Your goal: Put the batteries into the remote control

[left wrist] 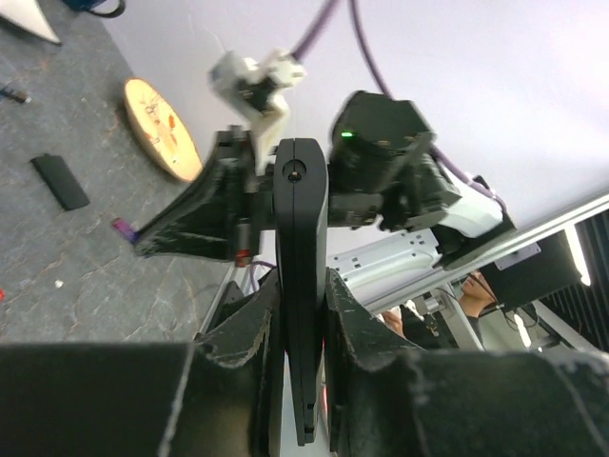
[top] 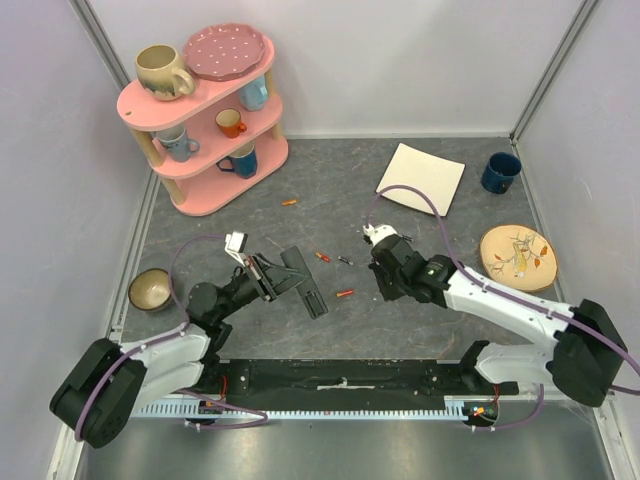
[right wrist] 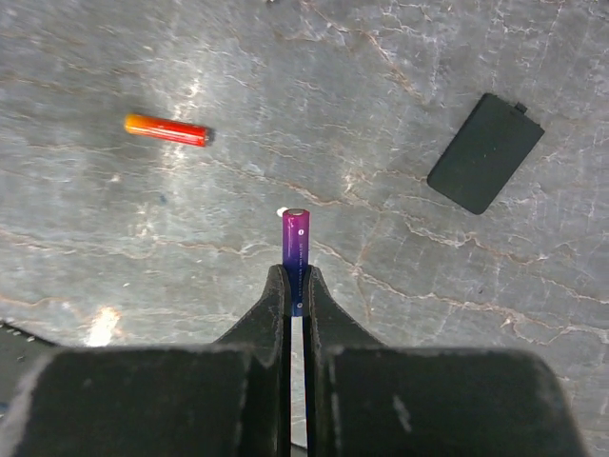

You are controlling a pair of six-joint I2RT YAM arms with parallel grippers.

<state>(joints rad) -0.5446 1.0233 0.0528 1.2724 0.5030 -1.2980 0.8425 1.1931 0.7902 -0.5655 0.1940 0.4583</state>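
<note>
The pink shelf [top: 210,185] is holding mugs [top: 231,122] on every tier, plus a pink plate [top: 227,50] on top. Loose batteries [top: 344,293] are lying on the grey marbled table [top: 330,220], which pale lilac walls [top: 400,60] are enclosing. The left gripper [left wrist: 301,314] is clamping the remote control [left wrist: 301,219] on edge, its long axis lying across the fingers. The right gripper [right wrist: 296,286] is pinching a purple battery [right wrist: 296,238], which is pointing straight out past the tips.

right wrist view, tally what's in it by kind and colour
orange battery: 1
purple battery: 1, pinched in the right gripper
black cover: 1
total: 3
</note>
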